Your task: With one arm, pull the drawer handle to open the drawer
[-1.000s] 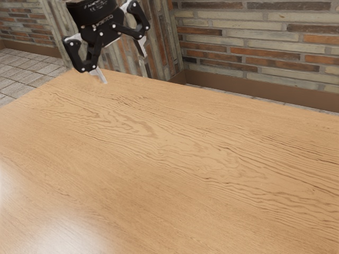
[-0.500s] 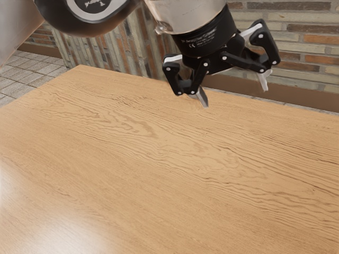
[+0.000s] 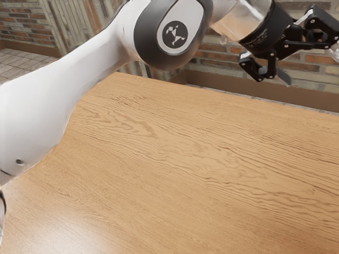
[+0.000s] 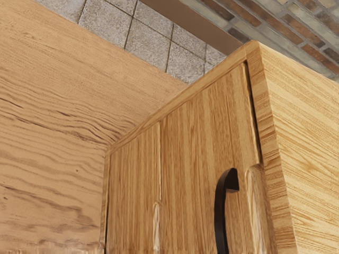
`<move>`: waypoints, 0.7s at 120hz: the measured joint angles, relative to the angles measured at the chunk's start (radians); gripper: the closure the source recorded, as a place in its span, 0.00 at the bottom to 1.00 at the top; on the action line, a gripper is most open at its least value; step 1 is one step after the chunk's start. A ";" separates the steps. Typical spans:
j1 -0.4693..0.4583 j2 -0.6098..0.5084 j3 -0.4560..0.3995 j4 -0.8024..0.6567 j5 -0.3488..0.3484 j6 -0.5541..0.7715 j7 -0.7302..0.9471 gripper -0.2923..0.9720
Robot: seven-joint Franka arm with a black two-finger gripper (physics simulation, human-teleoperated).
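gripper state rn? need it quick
Gripper: open, fingers spread wide, nothing between them; not yet at the drawer handle.

Bright, even light fills the exterior view. The worktop [image 3: 212,174] carries a pale sheen toward that view's lower left, and the white arm [image 3: 63,106] greys softly along its underside. In the wrist view the cabinet [image 4: 196,159] front looks slightly duller than its lit side face, and the black handle [image 4: 219,211] reads as a flat dark shape.
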 joint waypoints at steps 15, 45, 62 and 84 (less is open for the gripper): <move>0.230 0.109 -0.216 -0.004 -0.196 0.035 0.041 0.23; 0.218 0.256 -0.249 0.011 -0.389 0.186 0.095 0.23; 0.163 0.283 -0.248 0.009 -0.314 0.243 0.118 0.23; 0.113 0.280 -0.249 0.034 -0.070 0.197 0.101 0.23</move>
